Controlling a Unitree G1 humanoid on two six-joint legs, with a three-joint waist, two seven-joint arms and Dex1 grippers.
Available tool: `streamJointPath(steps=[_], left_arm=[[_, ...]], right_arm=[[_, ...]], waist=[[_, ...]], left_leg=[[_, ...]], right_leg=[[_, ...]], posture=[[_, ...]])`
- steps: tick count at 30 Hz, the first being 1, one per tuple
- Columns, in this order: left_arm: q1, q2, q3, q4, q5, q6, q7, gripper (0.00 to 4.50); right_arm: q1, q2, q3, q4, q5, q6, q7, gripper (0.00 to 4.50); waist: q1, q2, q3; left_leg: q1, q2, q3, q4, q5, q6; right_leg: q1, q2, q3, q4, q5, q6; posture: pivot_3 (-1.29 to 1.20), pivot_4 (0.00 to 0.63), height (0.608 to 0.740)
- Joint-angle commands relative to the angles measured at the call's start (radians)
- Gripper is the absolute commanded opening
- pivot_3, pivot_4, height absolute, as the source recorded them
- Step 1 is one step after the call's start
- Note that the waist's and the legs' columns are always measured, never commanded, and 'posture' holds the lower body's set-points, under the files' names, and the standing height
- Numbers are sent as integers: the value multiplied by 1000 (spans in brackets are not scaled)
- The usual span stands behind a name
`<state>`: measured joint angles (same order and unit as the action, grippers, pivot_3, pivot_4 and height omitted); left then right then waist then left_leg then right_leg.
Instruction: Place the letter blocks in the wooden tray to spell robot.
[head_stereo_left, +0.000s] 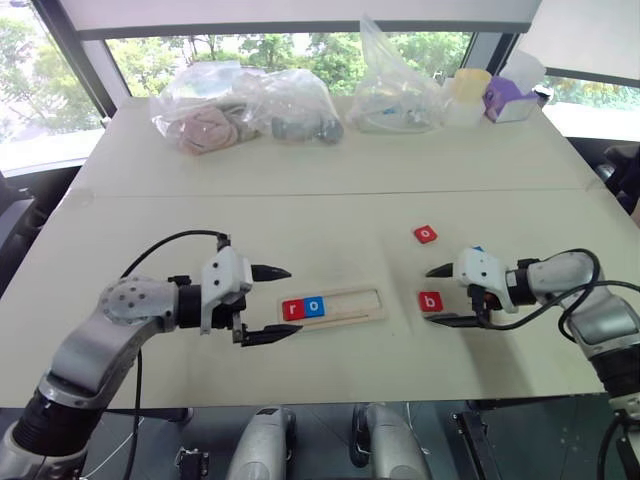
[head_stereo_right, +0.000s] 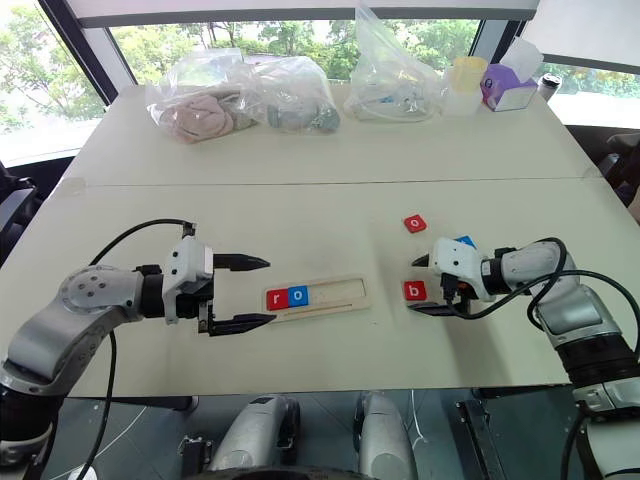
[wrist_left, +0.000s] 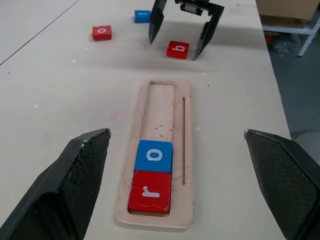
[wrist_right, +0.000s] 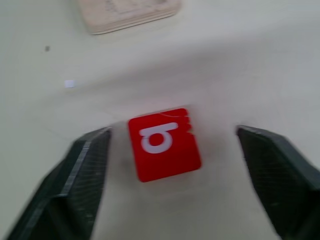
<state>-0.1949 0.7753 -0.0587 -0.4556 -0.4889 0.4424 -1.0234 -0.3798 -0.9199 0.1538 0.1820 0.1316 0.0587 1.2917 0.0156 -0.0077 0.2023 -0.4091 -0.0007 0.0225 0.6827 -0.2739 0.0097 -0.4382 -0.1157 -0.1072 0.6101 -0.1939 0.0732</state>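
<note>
Two of five letters placed, three left to go.

Nearest: wooden tray (head_stereo_left: 331, 305) lying flat on the table (head_stereo_left: 300, 215), long axis across the robot's front. In its slot, at the left end, red r block (head_stereo_left: 293, 309) and blue o block (head_stereo_left: 315, 306), touching, side by side; rest of the slot bare.

Just left of the tray: left gripper (head_stereo_left: 270, 303), fingers spread wide apart, holding nothing, tips pointing at the tray's filled end.

Right of the tray: red b block (head_stereo_left: 430, 301) flat on the table, bracketed by the right gripper (head_stereo_left: 442, 296), fingers apart with gaps on both sides of the block, not clamped on it. Probably the next letter needed, third in line.

A little farther: red o block (head_stereo_left: 425, 234) loose on the table, and a blue block (wrist_left: 142, 16) just behind the right gripper, letter hard to read.

Farthest, along the back edge: clear plastic bags (head_stereo_left: 245, 105) with soft contents, a yellow-lidded container (head_stereo_left: 468, 92), a purple-and-white box (head_stereo_left: 510, 98).
</note>
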Motion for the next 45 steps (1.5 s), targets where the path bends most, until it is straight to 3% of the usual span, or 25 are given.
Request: streamJointPath(steps=[1,3,9,14,25,45], left_arm=[[-1,2,13,-17,8,-34,-8,4500],[-4,2,11,-12,9,-39,-11,4500],[-10,11,11,-1,11,-34,-27,4500],[-11,19,13,9,12,-30,-36,4500],[61,88,48,-29,23,-27,-56,4500],[65,77,47,-65,13,0,-29,4500]], right_arm=[[-4,-3,4,28,-31,-3,-6,2099],[-11,0,3,21,-25,5,-2,1147],[-95,41,3,-170,98,238,38,1150],[-215,150,103,-267,98,352,48,1150],[-333,326,271,-125,-27,270,26,1150],[-332,370,286,-65,-78,211,35,1150]], waist=[[-1,0,0],[-1,0,0],[-5,0,0],[-4,1,0],[-2,1,0],[-4,1,0]], left_leg=[[0,0,0,0,0,0],[1,0,0,1,0,0],[1,0,0,1,0,0],[1,4,0,0,0,0],[0,1,2,0,0,0],[0,1,2,0,0,0]], right_leg=[[0,0,0,0,0,0],[1,0,0,0,0,-1],[1,0,0,1,0,-2],[-2,4,1,3,2,-1],[-3,1,2,2,3,-4],[-3,2,2,3,4,-4]], posture=[[0,150,740],[0,150,740],[0,150,740],[0,150,740],[0,150,740],[0,150,740]])
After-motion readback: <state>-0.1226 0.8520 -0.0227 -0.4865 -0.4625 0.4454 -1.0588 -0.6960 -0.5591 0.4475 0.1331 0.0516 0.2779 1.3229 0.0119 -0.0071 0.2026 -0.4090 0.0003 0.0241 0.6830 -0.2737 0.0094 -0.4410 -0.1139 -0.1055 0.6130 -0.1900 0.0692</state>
